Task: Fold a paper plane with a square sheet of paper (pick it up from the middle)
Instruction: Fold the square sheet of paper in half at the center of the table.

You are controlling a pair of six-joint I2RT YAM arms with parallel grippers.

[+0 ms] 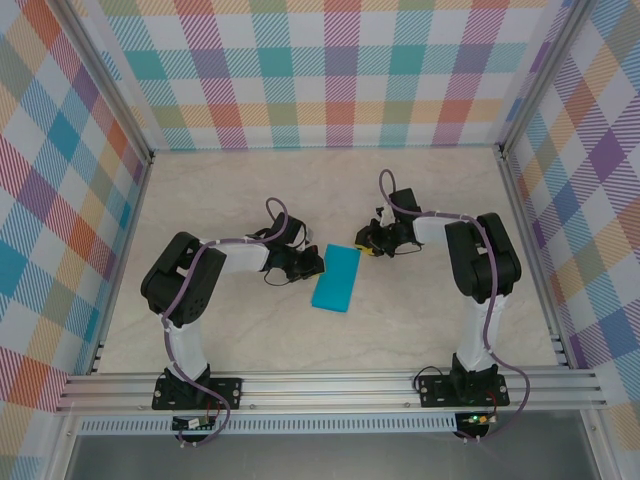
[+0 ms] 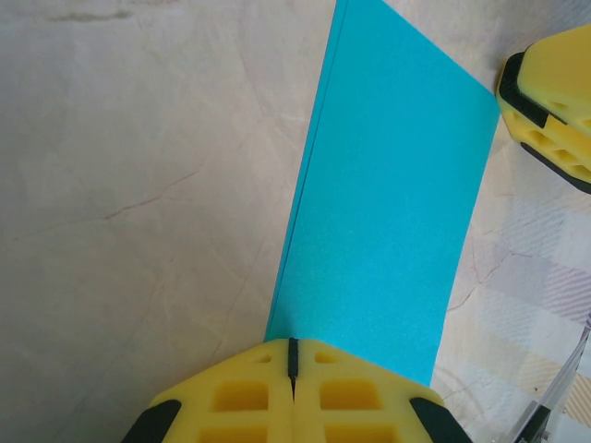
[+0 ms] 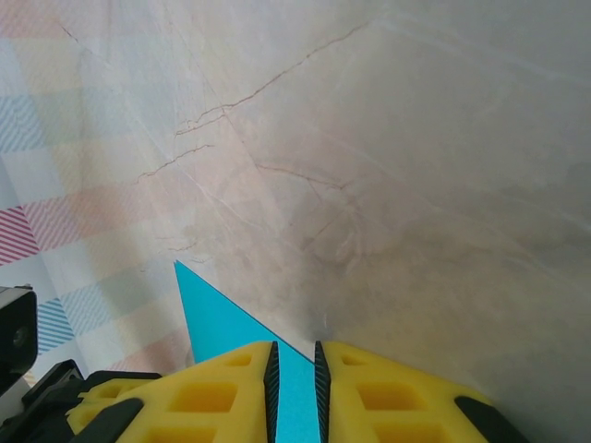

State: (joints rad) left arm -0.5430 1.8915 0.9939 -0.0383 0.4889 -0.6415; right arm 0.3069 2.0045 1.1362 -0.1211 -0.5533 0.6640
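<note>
The square sheet of paper point(image 1: 336, 278) lies flat on the table, teal-blue and folded into a long rectangle, not a paper plane. In the left wrist view the sheet point(image 2: 388, 203) shows two layers along its left edge. My left gripper point(image 1: 312, 263) is shut, its tip point(image 2: 293, 343) over the sheet's left long edge about midway along. My right gripper point(image 1: 362, 240) hovers at the far right corner. Its jaws point(image 3: 295, 349) stand a narrow slit apart, with the paper point(image 3: 222, 323) lying underneath and showing through the gap. A right finger point(image 2: 554, 111) appears beside the sheet's corner.
The marbled tabletop point(image 1: 250, 200) is walled by plaid panels at the back and both sides. An aluminium rail point(image 1: 330, 385) carrying both arm bases runs along the near edge.
</note>
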